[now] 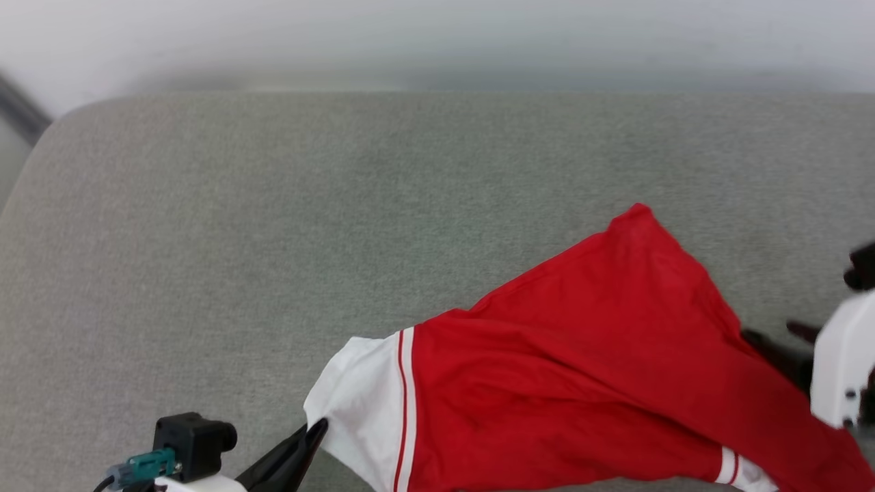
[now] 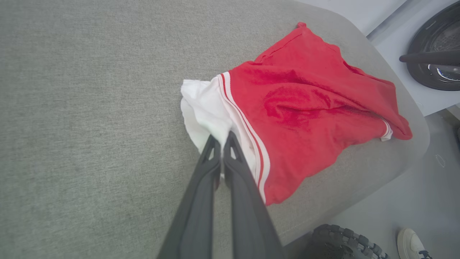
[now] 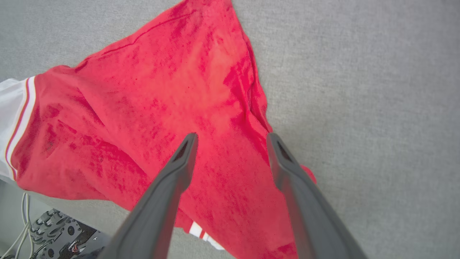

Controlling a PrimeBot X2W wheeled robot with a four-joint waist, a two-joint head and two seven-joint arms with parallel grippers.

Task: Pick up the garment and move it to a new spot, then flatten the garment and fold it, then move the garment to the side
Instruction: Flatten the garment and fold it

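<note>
Currently, the left gripper point(image 1: 316, 429), with two long dark fingers at the lower left of the head view, is fully closed. Its fingers point(image 2: 212, 154) are pressed together on the near edge of a white short sleeve point(image 2: 205, 108), and a sliver of white cloth shows pinched between them in the left wrist view. This sleeve belongs to the garment point(image 1: 581, 355), a red jersey-type shirt with white short sleeves and red-white striped trim. It lies rumpled on a grey woven padded surface point(image 1: 273, 205), with its plain red side facing up. In the head view the garment occupies the lower right area. The gripped sleeve forms its left end, one red corner points toward the far edge of the surface, and the striped cuff of the second sleeve point(image 1: 742, 473) lies at the lower right. In the left wrist view the garment rests near a rounded corner of the surface. On the pale floor beyond that corner are a black treaded wheel point(image 2: 341, 241), a white shoe point(image 2: 409, 241) and a dark round machine point(image 2: 438, 54). The right gripper point(image 3: 233, 138) is at the right end of the garment with its two dark fingers spread wide apart. The fingers hang over the red cloth and nothing is clamped between them. The fingertips do not touch the cloth.
</note>
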